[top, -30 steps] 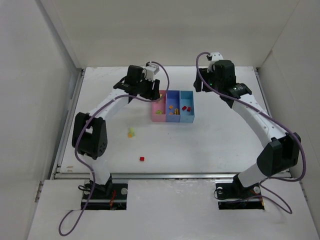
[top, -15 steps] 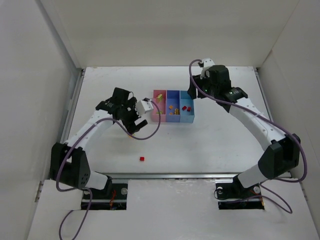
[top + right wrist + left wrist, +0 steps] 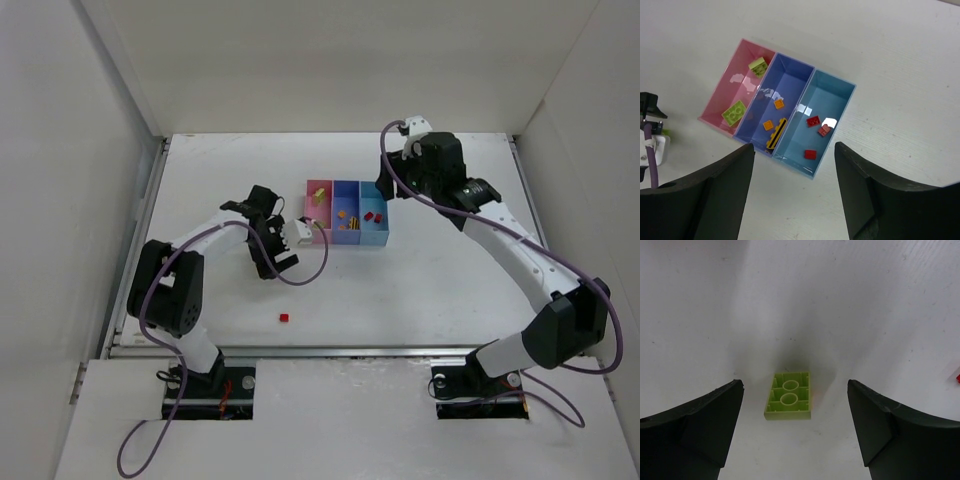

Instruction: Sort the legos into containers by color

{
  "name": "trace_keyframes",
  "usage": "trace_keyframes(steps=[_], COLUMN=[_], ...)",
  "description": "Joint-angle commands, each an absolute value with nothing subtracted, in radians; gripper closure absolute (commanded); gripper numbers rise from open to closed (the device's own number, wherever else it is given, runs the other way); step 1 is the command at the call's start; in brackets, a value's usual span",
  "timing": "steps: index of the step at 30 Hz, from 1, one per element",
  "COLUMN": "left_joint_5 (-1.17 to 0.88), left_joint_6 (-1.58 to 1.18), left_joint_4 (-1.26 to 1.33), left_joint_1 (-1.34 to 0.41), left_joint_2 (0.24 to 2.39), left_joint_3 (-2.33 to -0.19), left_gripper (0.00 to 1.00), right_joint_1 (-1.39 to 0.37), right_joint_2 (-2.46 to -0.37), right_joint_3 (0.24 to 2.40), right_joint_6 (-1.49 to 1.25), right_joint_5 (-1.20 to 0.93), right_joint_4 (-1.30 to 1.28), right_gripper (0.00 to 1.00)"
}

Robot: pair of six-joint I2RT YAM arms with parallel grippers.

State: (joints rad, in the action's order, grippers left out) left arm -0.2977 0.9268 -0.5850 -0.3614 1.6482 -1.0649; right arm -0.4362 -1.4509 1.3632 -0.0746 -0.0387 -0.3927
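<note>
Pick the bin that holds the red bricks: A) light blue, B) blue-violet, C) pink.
A: the right wrist view shows three red bricks lying in the light blue bin, while the pink bin holds only yellow-green bricks.

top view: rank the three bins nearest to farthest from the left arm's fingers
1. pink bin, left end of the row, on the left arm's side
2. violet bin, middle
3. light blue bin, right end
</note>
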Motion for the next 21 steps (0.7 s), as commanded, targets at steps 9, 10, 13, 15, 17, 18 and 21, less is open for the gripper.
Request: trace_keyframes(steps=[9, 10, 13, 15, 17, 18, 21], left_joint_5=[-0.25, -0.259, -0.27, -0.27, -0.27, -0.27, -0.27], left_joint_6=[0.953, 0.953, 0.939, 0.93, 0.93, 0.93, 0.93], left_joint_4=[-0.658, -0.658, -0.649, -0.649, -0.66, -0.66, -0.669], left_joint_1=[-0.364, -0.364, -0.364, -0.364, -0.364, -0.364, -0.364], left_joint_2=[1.641, 1.632, 1.632, 1.644, 1.666, 1.666, 1.675], left_joint_3=[-1.085, -1.085, -1.085, -1.094, -1.094, -1.094, -1.103], left_gripper=[0.37, 0.39, 0.46, 0.51, 0.58, 0.61, 0.73], right_joint_1=[-0.446, -0.446, -0.446, -0.446, -0.446, -0.446, -0.446], right_joint_2=[-1.44, -1.44, -1.45, -1.45, -1.45, -1.45, -1.441], right_joint_3=[1.378, 1.387, 1.387, 1.396, 1.396, 1.396, 1.396], right_joint_6=[-0.064, -0.064, -0.064, -0.064, -0.055, -0.055, -0.055], right_joint_5=[-0.02, -0.02, -0.02, -0.02, -0.02, -0.02, -0.02], right_joint_4=[-0.373, -0.373, -0.373, -0.373, -0.373, -0.373, -0.373], right_gripper=[0.29, 0.29, 0.29, 0.29, 0.29, 0.29, 0.29])
